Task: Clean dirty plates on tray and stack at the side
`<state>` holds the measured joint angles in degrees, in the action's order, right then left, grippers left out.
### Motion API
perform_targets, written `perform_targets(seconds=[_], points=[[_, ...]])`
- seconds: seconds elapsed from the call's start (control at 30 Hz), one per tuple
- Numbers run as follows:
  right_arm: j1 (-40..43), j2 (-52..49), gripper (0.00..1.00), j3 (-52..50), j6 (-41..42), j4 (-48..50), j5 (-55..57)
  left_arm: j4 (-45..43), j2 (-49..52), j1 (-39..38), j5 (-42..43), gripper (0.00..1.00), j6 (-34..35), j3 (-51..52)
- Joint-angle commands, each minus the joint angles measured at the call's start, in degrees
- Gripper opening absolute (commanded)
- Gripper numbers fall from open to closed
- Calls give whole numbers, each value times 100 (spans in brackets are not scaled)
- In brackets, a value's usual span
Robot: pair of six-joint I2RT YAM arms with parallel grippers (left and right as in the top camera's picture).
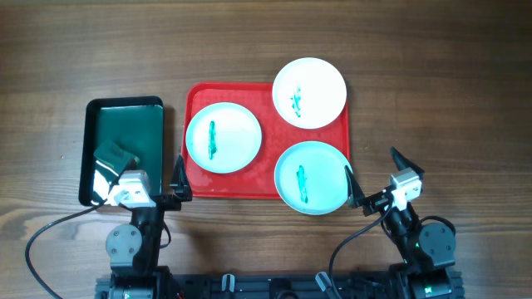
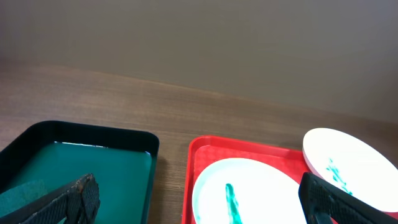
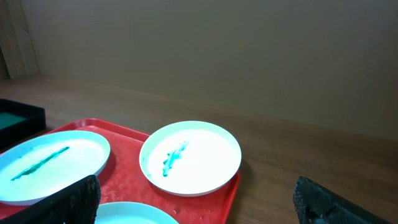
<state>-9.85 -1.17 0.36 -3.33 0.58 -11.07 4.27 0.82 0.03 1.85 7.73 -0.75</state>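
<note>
Three green-smeared plates (image 1: 224, 137) sit on the red tray (image 1: 196, 96). The left claw (image 1: 141, 168) and right claw (image 1: 374, 170) hover nearside, both gaping wide, holding nothing.

Three plates (image 1: 224, 137) crowd the tray (image 1: 198, 95); bare table (image 1: 432, 91) lies right of it.

No word, label, brand mark or number can be read in any of the three views. The plates (image 1: 224, 138) carry only green smears, not lettering, while the red tray (image 1: 266, 178) and the dark green tray (image 1: 137, 124) beside it show plain, unmarked surfaces
</note>
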Motion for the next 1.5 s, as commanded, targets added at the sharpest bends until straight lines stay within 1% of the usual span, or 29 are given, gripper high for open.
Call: perform_targets(seconds=[0.0,0.07,0.2,0.3,0.37,0.53,0.73,0.8,0.83,1.0,1.03,1.1,1.17,1.23,1.33,1.4,1.47], points=[[-28,37,100,-7,-96,22,52,2,-44,-24,7,100,-114,42],[-26,37,100,-7,2,26,79,0,-44,-26,28,100,-107,42],[-26,37,100,-4,516,42,85,-70,-44,-26,35,100,-85,42],[-26,35,100,87,505,35,0,-57,-39,-26,138,100,-87,-44],[-26,-63,100,302,507,2,-17,133,85,-24,109,100,-90,-317],[-26,-721,100,898,503,15,-17,590,837,-24,109,100,-90,-1147],[-26,-2229,100,2057,501,-94,-225,1115,2306,-24,109,100,-90,-2529],[-26,-2846,100,2592,498,-317,-278,1502,2859,-24,42,100,-87,-3112],[-26,-3324,100,3062,496,-612,-302,1893,3316,-24,-46,100,-90,-3595],[-26,-4743,100,4697,494,-1980,-407,3300,4719,-24,-105,100,-83,-5230],[-26,-4996,100,5001,483,-2234,-404,3635,5051,-24,-140,100,9,-5626],[-26,-5517,100,5613,483,-2723,-407,4238,5622,-2,-354,100,492,-6299],[-26,-5989,100,6194,483,-3233,-407,4885,6201,59,-356,100,800,-6961],[-26,-6489,100,6830,483,-3836,-404,5541,6804,87,-197,100,861,-7608],[-26,-7088,100,7573,483,-4518,-409,6013,7420,87,162,100,861,-8100],[-26,-7291,100,7681,483,-4472,-398,5980,7670,87,575,100,970,-8102],[-28,-7482,100,7678,581,-4363,-605,5982,7925,83,1351,100,968,-8102]])
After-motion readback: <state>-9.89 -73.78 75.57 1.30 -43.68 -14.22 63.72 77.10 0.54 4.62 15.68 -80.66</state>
